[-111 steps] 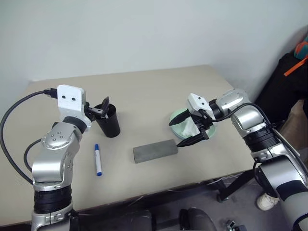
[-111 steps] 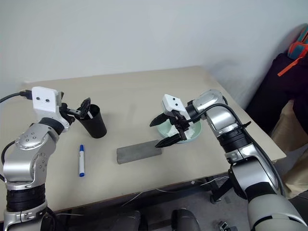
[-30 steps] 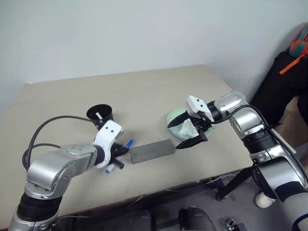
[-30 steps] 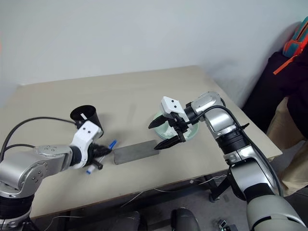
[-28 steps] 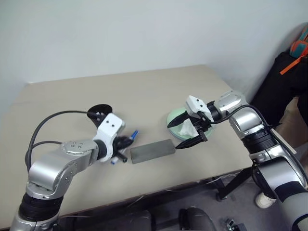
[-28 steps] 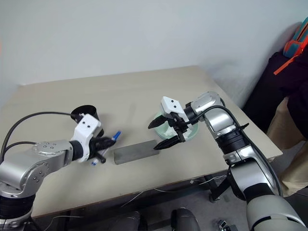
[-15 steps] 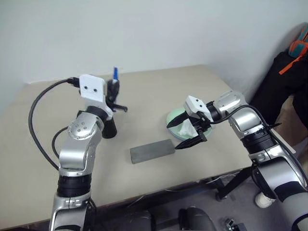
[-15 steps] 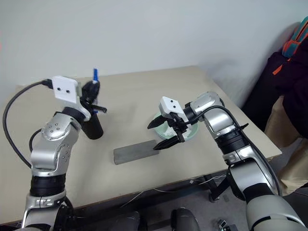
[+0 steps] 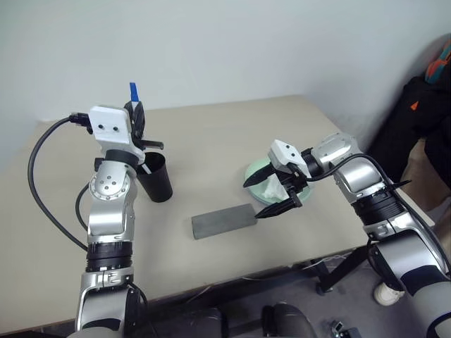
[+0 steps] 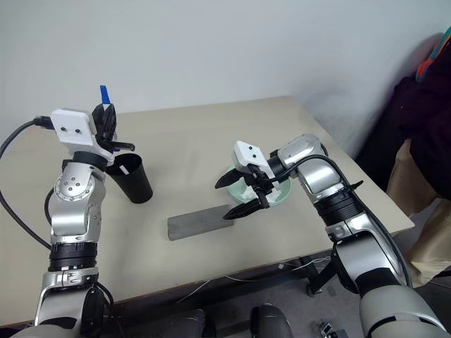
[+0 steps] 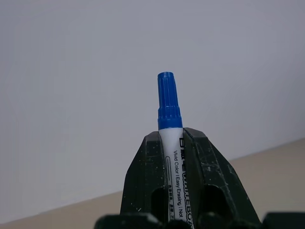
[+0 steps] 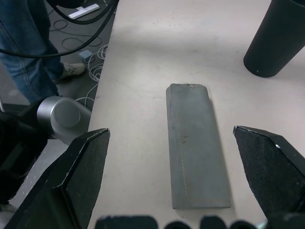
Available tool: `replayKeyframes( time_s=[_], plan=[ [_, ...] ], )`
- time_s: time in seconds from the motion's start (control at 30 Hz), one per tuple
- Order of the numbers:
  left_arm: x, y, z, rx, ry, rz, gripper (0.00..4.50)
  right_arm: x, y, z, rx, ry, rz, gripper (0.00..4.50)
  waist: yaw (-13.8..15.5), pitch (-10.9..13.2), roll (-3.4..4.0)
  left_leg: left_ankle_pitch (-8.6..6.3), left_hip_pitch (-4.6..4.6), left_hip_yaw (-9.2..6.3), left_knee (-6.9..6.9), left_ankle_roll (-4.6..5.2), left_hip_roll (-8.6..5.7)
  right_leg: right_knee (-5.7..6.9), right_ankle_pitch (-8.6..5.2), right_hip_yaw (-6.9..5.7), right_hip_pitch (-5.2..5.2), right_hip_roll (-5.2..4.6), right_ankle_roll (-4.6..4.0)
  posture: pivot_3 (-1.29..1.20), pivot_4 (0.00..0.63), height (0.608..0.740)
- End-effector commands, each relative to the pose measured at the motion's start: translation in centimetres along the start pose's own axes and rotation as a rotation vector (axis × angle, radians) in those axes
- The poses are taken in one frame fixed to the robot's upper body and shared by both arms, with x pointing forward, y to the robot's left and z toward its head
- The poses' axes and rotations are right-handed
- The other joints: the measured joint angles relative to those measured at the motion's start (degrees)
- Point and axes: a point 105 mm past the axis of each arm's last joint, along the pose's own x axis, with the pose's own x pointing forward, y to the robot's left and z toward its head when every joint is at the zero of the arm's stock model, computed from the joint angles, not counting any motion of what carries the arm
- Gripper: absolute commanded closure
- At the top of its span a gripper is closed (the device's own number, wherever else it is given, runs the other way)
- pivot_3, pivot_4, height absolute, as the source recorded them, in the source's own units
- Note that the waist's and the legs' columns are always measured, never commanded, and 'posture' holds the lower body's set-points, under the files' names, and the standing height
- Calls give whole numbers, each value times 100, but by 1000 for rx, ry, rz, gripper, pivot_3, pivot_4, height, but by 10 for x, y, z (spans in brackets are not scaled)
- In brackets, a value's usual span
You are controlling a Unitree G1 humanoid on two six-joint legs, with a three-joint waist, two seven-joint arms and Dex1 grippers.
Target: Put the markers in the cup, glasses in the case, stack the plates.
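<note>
The beige table point(image 9: 211, 134) carries everything, largest first: the grey case point(image 9: 223, 221) lies flat and shut near the front edge, its long axis running roughly left to right with the right end tipped slightly toward the far side. To its right, near that end, sits the mint green plate point(image 9: 255, 171), with a crumpled white tissue point(image 9: 275, 187) resting on it; a second plate cannot be made out under it. To the left of the case and well apart from it stands the black cup point(image 9: 156, 178), upright, wider at the rim, with a short white stub showing at its rim that is too small to identify. The left tool point(image 9: 135, 120) is raised above and just to the left of the cup's rim, its fingers point(image 11: 143, 176) clamped tight on the blue-capped marker point(image 11: 169, 124); the marker's long axis stands nearly vertical, blue end pointing up and white barrel running down between the fingers. The right tool point(image 9: 271, 195) hovers over the table between the plate and the case's right end, its two black fingers point(image 12: 78, 171) spread wide with nothing between them, touching neither; in the right wrist view the case lies lengthwise between them below. A person's leg in jeans point(image 12: 26, 43) stands beyond the table edge.
</note>
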Motion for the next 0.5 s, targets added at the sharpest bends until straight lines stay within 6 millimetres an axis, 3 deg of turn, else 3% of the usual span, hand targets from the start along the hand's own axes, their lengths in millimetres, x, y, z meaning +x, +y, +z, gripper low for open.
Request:
replayKeyframes(
  time_s=[0.03,0.47,0.5],
  plan=[
    [-2,8,2,13,-31,29,4384,-6,-1,16,-58,-25,-20,0,0,0,0,0,0,0,0,0,0,0,0,0,0,0,0,0,0,737],
    [-1,-2,-25,-2,-7,18,4384,-6,-2,21,-63,-37,-15,0,4,-1,-2,0,-1,0,3,0,4,1,0,-7,0,-1,0,0,0,737],
    [-1,-4,-28,-10,-2,9,4039,-5,-2,21,-64,-38,-14,0,5,-1,-2,0,-2,0,3,0,4,0,0,-7,0,-1,0,0,0,737]
  ],
)
